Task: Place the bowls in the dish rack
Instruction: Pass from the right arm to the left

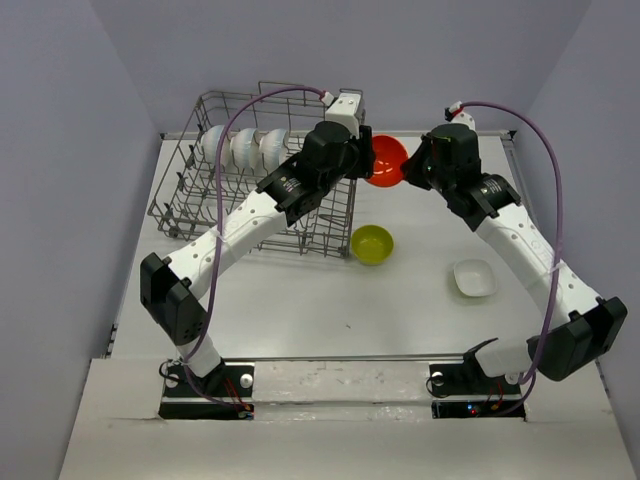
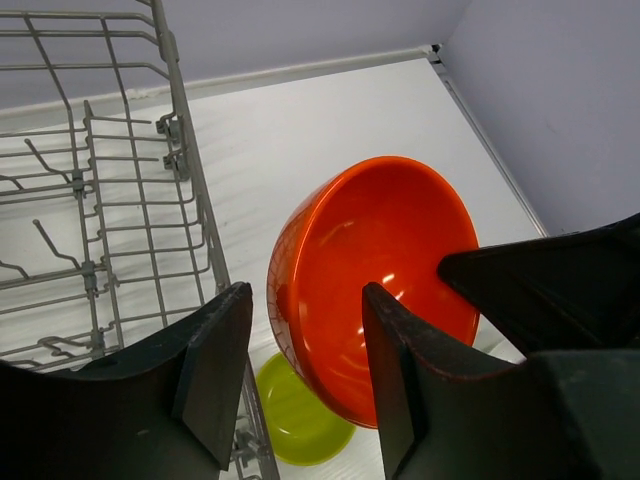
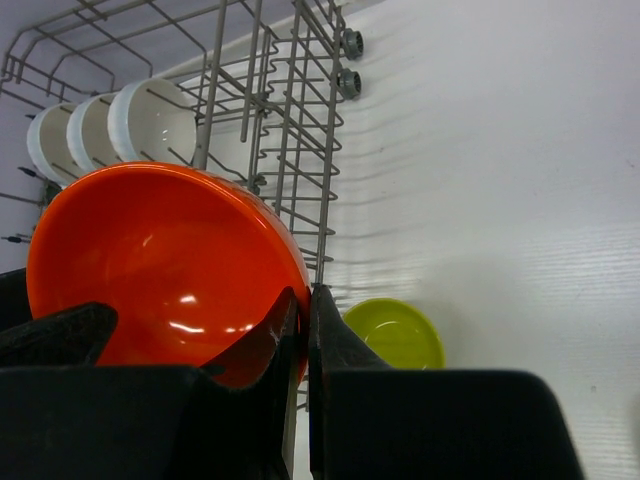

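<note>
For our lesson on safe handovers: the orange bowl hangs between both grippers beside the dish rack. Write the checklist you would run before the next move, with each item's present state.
1. Right gripper shut on the orange bowl at its rim: ok.
2. Left gripper straddles the opposite rim, one finger inside, one outside: ok.
3. Left jaws clamped, so the right may let go: not ok, a gap shows.
4. Free tines in the dish rack beside the three white bowls: ok.
5. Orange bowl clear of the rack's wire side: cannot tell.
6. Green bowl sits apart from both grippers: ok.
</note>
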{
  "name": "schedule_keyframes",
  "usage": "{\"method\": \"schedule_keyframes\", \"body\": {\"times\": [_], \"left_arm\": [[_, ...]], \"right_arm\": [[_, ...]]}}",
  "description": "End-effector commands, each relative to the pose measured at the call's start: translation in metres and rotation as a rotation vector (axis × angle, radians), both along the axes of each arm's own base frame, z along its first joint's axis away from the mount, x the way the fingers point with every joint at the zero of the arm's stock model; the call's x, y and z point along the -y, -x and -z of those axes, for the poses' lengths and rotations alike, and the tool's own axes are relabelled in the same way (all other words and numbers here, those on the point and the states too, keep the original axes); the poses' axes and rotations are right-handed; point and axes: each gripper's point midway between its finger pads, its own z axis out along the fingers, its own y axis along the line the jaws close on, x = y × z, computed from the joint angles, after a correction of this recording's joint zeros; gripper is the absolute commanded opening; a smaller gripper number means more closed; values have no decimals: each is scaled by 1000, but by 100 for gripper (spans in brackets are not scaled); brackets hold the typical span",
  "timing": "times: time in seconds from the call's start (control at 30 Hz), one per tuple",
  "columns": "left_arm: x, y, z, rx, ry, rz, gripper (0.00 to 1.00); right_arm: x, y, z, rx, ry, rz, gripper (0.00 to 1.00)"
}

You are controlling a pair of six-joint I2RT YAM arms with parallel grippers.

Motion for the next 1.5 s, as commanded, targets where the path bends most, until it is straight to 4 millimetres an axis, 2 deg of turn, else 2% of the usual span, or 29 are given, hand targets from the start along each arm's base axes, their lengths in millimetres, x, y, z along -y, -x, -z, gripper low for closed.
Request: {"method": "schedule_keyframes", "body": {"times": [0.0, 0.3, 0.57, 0.7, 0.77, 0.83, 0.9, 1.17, 1.27, 1.47], "left_arm": [[-9, -3, -30, 63, 22, -37, 56], [-11, -1, -30, 67, -5, -49, 49], [-17, 0, -36, 81, -30, -89, 21], [-19, 1, -41, 92, -42, -101, 0], [-21, 1, -43, 98, -49, -105, 0], [-23, 2, -47, 106, -54, -111, 0], [-26, 5, -55, 119, -45, -114, 0], [-52, 8, -77, 166, -59, -195, 0], [-58, 8, -79, 171, -73, -214, 0], [-66, 5, -77, 171, -106, -253, 0]], "right_arm": [[-8, -8, -42, 116, -40, 2, 1], [-17, -6, -46, 124, -32, -9, 1], [-19, -7, -43, 118, -16, -4, 1], [-22, -6, -41, 116, -12, -11, 1], [-22, -6, -42, 116, -14, -10, 1], [-22, -6, -43, 120, -14, -9, 23], [-22, -5, -44, 121, -12, -12, 35], [-16, -4, -51, 120, -4, 12, 41], [-16, -3, -58, 131, -18, 12, 45], [-16, -2, -69, 151, -27, 9, 45]]}}
